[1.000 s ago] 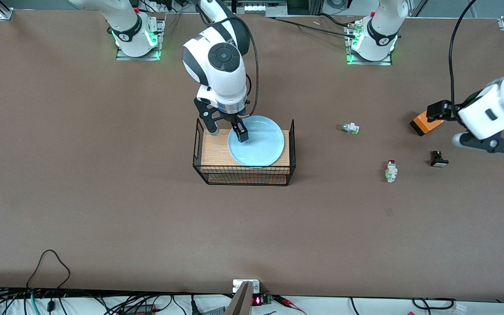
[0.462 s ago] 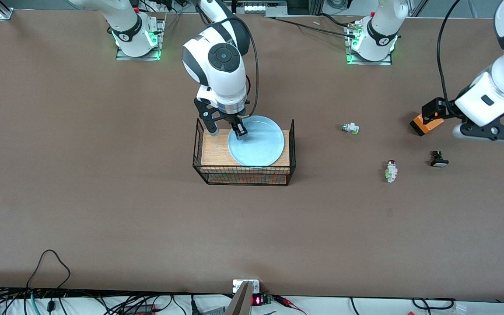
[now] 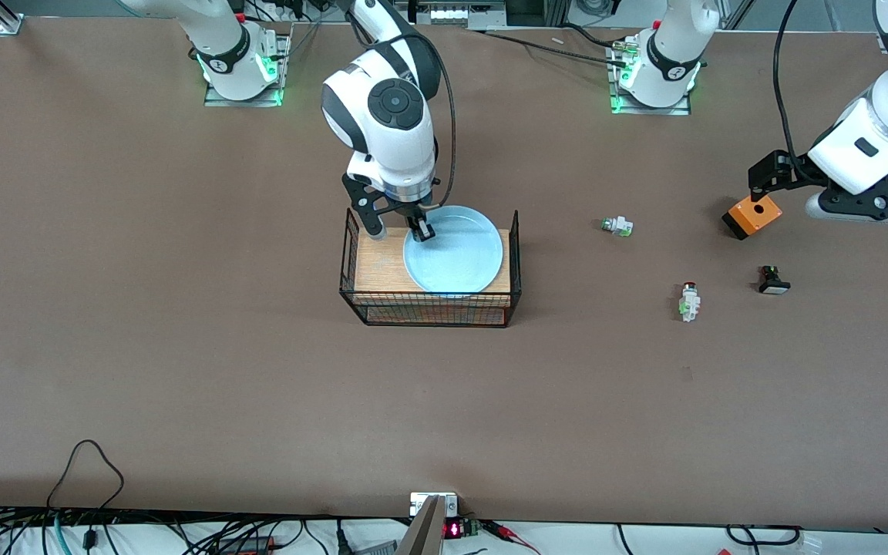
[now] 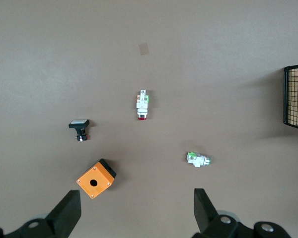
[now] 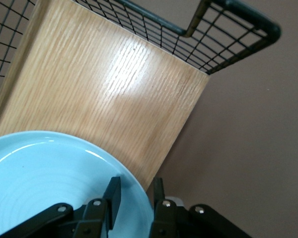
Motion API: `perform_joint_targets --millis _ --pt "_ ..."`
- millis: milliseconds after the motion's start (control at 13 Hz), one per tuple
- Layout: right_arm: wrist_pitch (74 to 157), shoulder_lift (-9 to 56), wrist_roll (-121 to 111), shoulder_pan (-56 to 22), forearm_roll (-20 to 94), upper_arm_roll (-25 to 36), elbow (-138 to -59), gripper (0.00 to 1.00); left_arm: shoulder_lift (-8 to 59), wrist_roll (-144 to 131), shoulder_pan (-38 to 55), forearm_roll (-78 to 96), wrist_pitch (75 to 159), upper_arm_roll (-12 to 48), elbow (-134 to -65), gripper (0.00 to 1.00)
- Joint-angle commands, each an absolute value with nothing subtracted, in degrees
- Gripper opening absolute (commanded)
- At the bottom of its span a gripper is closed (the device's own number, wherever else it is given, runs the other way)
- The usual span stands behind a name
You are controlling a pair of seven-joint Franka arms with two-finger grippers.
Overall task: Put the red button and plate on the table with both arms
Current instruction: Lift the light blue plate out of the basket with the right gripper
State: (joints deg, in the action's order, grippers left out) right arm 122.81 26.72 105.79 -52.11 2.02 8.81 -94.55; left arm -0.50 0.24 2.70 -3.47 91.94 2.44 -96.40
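Observation:
The pale blue plate (image 3: 455, 254) (image 5: 49, 173) lies on the wood top of the wire rack (image 3: 428, 312). My right gripper (image 3: 401, 231) (image 5: 136, 191) is down at the plate's edge toward the right arm's end. It is still open, narrowly: one finger stands inside the plate, the other outside the rim. The red button (image 3: 689, 301) (image 4: 142, 104) lies on its side on the table (image 3: 182, 347), toward the left arm's end. My left gripper (image 3: 868, 210) (image 4: 136, 213) hangs open and empty above the table, beside the orange box (image 3: 752, 216).
The orange box (image 4: 96, 178), a green-capped switch (image 3: 617, 226) (image 4: 198, 159) and a small black switch (image 3: 773, 279) (image 4: 79, 129) lie around the red button. The rack's wire ends (image 5: 228, 29) rise on both sides of the plate.
My right gripper's jaws have narrowed around the plate's rim and the plate has shifted slightly. The left arm has moved away from the front camera, uncovering the orange box.

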Motion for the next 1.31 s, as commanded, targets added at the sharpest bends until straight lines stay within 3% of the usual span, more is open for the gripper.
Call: perform_joint_targets --millis 0,154,462,1231 --pt "123.4 26.37 106.08 -52.21 2.37 7.74 -95.01 0.16 -2.46 -0.26 7.19 -2.72 92.12 -0.96 -98.26 1.0" --pt "123.31 26.28 105.82 -52.21 2.37 7.21 -95.01 0.0 -2.2 -0.35 6.95 -2.72 92.2 -0.97 -98.0 1.0" --pt "121.91 25.05 106.34 -52.12 2.2 7.21 -94.83 0.0 -1.76 -0.35 6.77 -2.72 92.11 -0.88 -97.47 1.0" --pt "104.08 15.03 105.91 -50.98 4.99 7.82 -91.33 0.0 -1.58 -0.35 6.68 -2.81 91.14 -0.44 -97.29 1.0"
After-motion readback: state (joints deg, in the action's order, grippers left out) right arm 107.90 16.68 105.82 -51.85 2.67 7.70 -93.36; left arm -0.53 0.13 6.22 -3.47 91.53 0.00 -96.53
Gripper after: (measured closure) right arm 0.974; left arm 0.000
